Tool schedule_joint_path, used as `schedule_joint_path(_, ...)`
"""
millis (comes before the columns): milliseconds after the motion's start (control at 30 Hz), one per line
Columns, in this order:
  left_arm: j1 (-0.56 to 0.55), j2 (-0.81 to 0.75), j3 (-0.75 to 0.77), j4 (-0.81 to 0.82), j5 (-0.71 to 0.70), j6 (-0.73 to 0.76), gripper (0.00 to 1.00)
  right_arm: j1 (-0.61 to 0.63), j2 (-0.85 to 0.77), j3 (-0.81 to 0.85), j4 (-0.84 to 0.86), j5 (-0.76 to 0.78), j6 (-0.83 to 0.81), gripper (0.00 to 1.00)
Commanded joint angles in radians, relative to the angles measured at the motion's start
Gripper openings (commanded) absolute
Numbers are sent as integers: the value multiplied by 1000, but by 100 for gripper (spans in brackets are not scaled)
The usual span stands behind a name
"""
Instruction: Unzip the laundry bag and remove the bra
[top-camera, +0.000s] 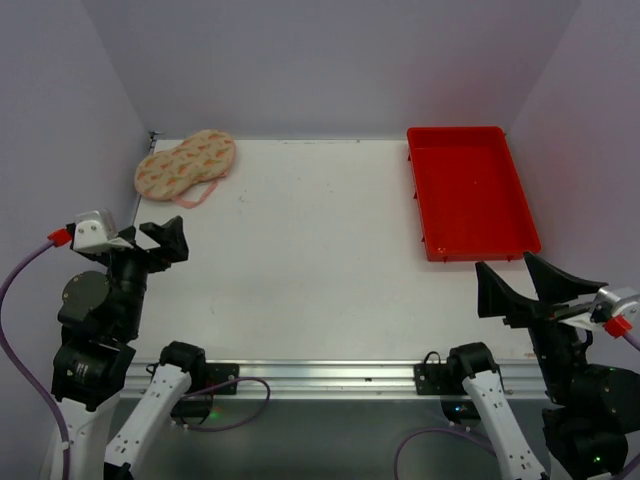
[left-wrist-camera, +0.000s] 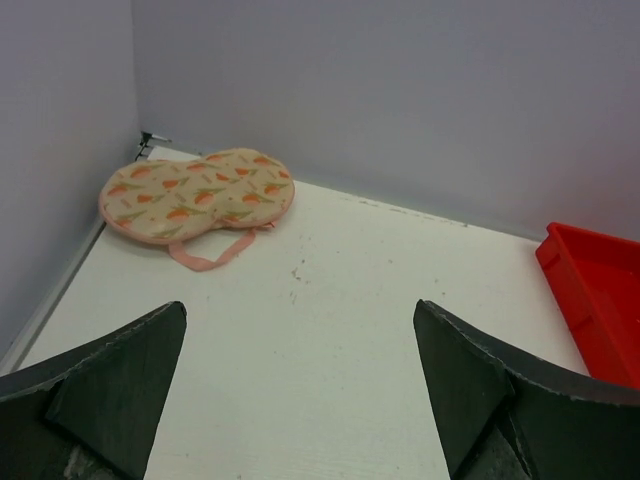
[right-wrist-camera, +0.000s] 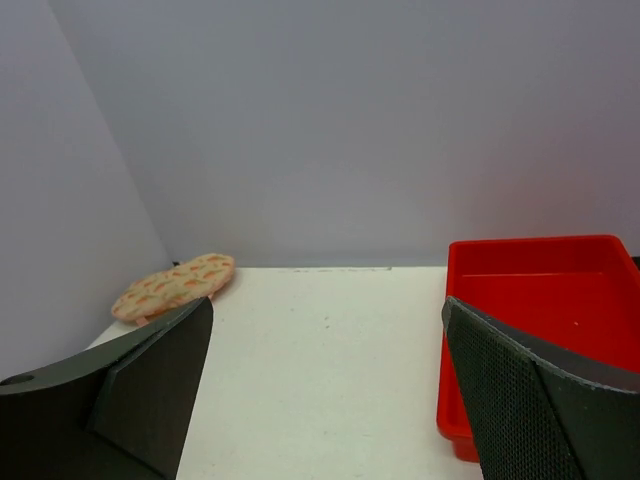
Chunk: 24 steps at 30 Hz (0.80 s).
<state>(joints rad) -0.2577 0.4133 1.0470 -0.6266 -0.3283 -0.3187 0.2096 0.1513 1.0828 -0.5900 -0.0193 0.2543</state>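
Note:
The laundry bag (top-camera: 186, 163) is a beige peanut-shaped pouch with orange-red and green motifs. It lies closed in the far left corner of the table, a pink loop hanging off its near edge. It also shows in the left wrist view (left-wrist-camera: 198, 194) and the right wrist view (right-wrist-camera: 175, 285). The bra is hidden. My left gripper (top-camera: 152, 240) is open and empty, raised over the table's left edge, well short of the bag. My right gripper (top-camera: 522, 283) is open and empty at the near right, just in front of the tray.
A red plastic tray (top-camera: 470, 192) stands empty at the far right; it also shows in the right wrist view (right-wrist-camera: 540, 320) and the left wrist view (left-wrist-camera: 597, 290). Lilac walls close the table at back and on both sides. A metal rail runs along the near edge.

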Motion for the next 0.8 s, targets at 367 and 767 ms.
schedule_joint_path(367, -5, 440, -130, 206, 159, -233, 100, 4, 112, -61, -5, -175, 88, 99)
schedule_joint_path(767, 251, 996, -110, 766, 212, -626, 100, 4, 293, -159, 36, -396, 174, 99)
